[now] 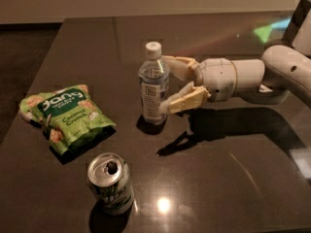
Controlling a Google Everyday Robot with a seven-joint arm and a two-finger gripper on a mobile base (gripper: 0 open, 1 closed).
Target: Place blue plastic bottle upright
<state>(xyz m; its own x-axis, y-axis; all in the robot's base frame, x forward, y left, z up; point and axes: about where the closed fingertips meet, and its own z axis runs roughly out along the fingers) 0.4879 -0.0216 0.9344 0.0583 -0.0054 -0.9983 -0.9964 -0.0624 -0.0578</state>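
The blue plastic bottle (154, 84), clear and pale bluish with a white cap and white label, stands upright on the dark table (233, 178) near its middle. My gripper (166, 85) reaches in from the right at the bottle's mid height. It is open, with one finger behind the bottle and one in front, both slightly clear of its sides. The white arm (252, 79) stretches off to the right edge.
A green snack bag (65, 116) lies flat to the left of the bottle. An opened green-and-white drink can (111, 182) stands upright near the front, below the bottle. The table's left edge runs beside the bag.
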